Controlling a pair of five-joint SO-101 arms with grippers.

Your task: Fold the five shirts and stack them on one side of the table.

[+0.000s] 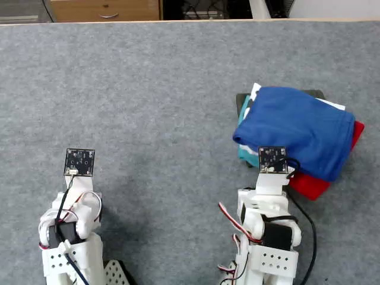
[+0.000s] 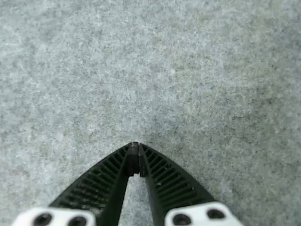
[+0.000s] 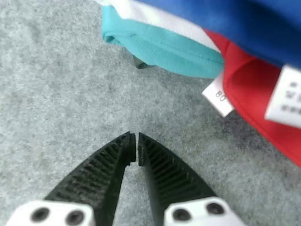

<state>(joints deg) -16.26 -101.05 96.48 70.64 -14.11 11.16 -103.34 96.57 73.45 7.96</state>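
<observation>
A stack of folded shirts lies at the right of the grey table. The blue shirt (image 1: 300, 127) is on top, over a white one (image 1: 256, 90), a teal one (image 1: 243, 151), a red one (image 1: 309, 184) and a dark one (image 1: 242, 102). In the right wrist view the teal shirt (image 3: 164, 44), the red shirt (image 3: 254, 89) and the blue shirt (image 3: 244, 21) lie just ahead of my right gripper (image 3: 137, 141), which is shut and holds nothing. My left gripper (image 2: 134, 149) is shut over bare carpet at the left, with its arm (image 1: 71, 219) pulled back.
The grey felt surface (image 1: 148, 89) spreads wide at the left and centre. White care labels (image 3: 218, 96) stick out of the red shirt. A wooden drawer unit (image 1: 107, 10) stands beyond the table's far edge. The right arm's gripper sits just before the stack.
</observation>
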